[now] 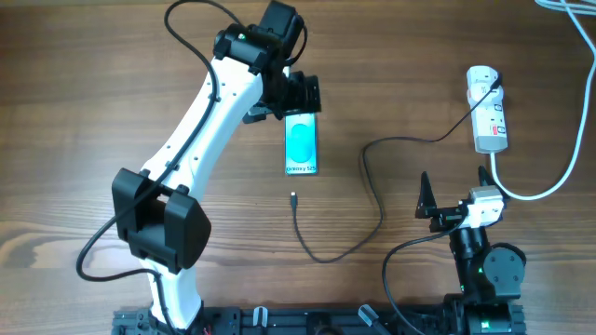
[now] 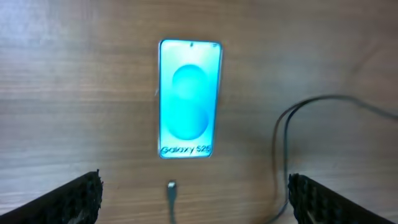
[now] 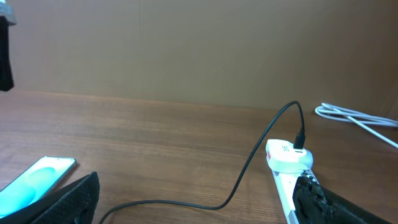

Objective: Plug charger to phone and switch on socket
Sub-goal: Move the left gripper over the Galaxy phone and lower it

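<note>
Charger (image 1: 322,261): thin black lead looped loose across the worktop (image 1: 84,102); nothing grips it.
Right fingers (image 1: 426,195): nearest my base, spread wide, empty, aimed toward the socket (image 1: 488,110).
Connector (image 2: 171,186): metal tip lying flat just below the lower edge of the phone (image 1: 301,144), with a gap between them; not inserted.
Phone: face up mid-worktop, teal screen lit, "Galaxy S25" at the end facing the connector.
Left fingers (image 2: 74,199): wide open above the phone, holding nothing.
Socket: far right, well apart from the phone; black plug (image 1: 494,89) looks seated at its far end.
Done: mains end in place, I judge.
Left: pick up connector, seat it in phone, press switch.
Unclear: phone's port not visible; switch position too small to read; in the overhead view the left wrist covers the phone's top edge; the right-wrist view loses part of the socket behind one finger; white cord (image 1: 533,197) runs out of frame.
</note>
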`<state>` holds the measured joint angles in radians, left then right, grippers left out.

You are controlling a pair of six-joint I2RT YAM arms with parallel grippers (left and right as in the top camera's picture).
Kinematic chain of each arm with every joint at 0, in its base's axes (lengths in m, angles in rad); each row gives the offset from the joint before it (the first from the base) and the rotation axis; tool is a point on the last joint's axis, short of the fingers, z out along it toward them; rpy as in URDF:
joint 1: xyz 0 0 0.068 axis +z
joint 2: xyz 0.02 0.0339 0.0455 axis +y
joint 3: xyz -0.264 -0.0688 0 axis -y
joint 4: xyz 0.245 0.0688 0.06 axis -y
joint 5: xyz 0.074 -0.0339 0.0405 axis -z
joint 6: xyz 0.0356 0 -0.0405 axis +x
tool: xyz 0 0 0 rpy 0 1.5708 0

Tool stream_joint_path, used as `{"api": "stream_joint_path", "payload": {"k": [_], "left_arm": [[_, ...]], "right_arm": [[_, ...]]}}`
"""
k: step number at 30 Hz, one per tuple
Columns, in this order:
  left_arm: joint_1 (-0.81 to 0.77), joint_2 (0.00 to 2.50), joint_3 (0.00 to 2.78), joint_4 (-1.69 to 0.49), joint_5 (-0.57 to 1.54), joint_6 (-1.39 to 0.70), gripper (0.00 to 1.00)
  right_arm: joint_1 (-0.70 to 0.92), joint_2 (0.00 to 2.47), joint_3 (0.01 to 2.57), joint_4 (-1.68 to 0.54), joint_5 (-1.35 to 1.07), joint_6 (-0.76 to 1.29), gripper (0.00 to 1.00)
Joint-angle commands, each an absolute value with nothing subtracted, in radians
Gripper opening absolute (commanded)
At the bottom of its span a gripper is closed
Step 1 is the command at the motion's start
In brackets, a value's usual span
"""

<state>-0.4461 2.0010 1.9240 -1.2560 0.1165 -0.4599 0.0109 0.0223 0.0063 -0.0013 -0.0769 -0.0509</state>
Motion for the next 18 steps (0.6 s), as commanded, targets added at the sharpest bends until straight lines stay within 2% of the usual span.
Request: {"api": "stream_joint_path", "payload": {"k": [1, 9, 11, 18], "left_arm": [[-0.459, 2.056, 1.945, -1.24, 0.102, -0.582, 1.0], [-0.513, 2.235, 1.945, -1.213, 0.039, -0.57, 1.0], [-0.513, 2.253, 1.945, -1.203, 0.039, -0.482, 1.0], [-0.512, 2.273, 1.943, -1.113, -0.037, -0.478, 1.0]], "right_arm": [[0.015, 0.018, 0.006, 0.002, -0.067, -0.06, 1.0], [0.015, 0.018, 0.006, 0.002, -0.067, -0.06, 1.0], [0.015, 0.018, 0.006, 0.002, -0.067, -0.06, 1.0], [0.015, 0.018, 0.006, 0.002, -0.067, -0.06, 1.0]]}}
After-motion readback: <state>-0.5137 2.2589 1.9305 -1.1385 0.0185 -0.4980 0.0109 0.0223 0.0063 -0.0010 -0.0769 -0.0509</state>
